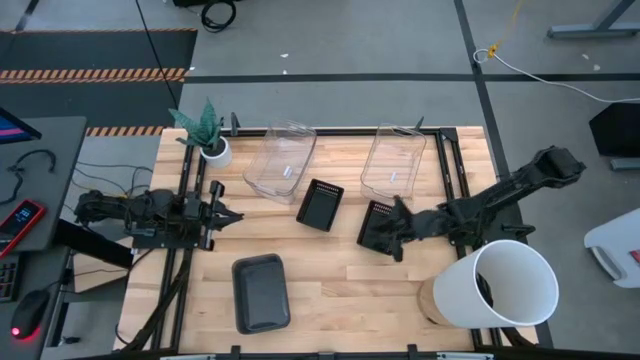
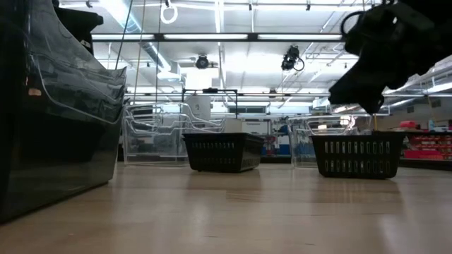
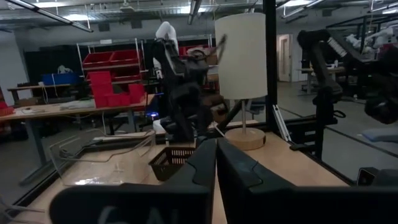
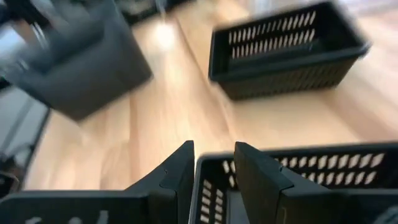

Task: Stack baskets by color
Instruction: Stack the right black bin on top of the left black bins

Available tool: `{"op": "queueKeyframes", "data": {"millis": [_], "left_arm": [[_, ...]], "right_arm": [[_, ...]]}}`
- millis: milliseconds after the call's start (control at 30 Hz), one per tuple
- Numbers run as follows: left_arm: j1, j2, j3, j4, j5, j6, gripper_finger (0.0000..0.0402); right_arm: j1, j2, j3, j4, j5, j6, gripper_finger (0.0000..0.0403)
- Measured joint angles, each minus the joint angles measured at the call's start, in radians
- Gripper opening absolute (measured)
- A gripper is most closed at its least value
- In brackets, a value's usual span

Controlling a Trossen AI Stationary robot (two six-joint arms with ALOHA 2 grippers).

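Two black slotted baskets stand on the table, one point(image 1: 320, 204) in the middle and one point(image 1: 378, 225) to its right. My right gripper point(image 1: 397, 232) hovers open just above the right one's end point(image 4: 214, 186), one finger point(image 4: 177, 177) outside the end wall and one point(image 4: 258, 177) over the inside; the low view shows a gap between gripper point(image 2: 371, 99) and basket point(image 2: 357, 155). Two clear baskets point(image 1: 280, 160) point(image 1: 393, 160) rest at the far side. A dark-grey basket point(image 1: 261, 292) lies near the front edge. My left gripper point(image 1: 225, 213) waits shut at the left, holding nothing.
A lamp with a big white shade point(image 1: 505, 283) stands at the near right corner beside my right arm. A small white plant pot point(image 1: 212, 150) sits at the far left. Bare wood lies between the dark-grey basket and the black baskets.
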Motion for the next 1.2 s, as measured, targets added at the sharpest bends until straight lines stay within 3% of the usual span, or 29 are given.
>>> {"op": "queueKeyframes", "data": {"millis": [233, 500, 1033, 1200], "left_arm": [[0.000, 0.000, 0.000, 0.000, 0.000, 0.000, 0.0026], [0.000, 0.000, 0.000, 0.000, 0.000, 0.000, 0.0017], [0.000, 0.000, 0.000, 0.000, 0.000, 0.001, 0.0020], [0.000, 0.000, 0.000, 0.000, 0.000, 0.001, 0.0021]], "right_arm": [[0.027, 0.238, 0.212, -0.194, -0.048, 0.011, 0.0119], [0.055, 0.396, 0.458, -0.592, -0.065, 0.037, 0.0119], [0.057, 0.438, 0.599, -0.863, -0.107, 0.115, 0.0120], [0.060, 0.439, 0.601, -0.877, -0.125, 0.144, 0.0133]]}}
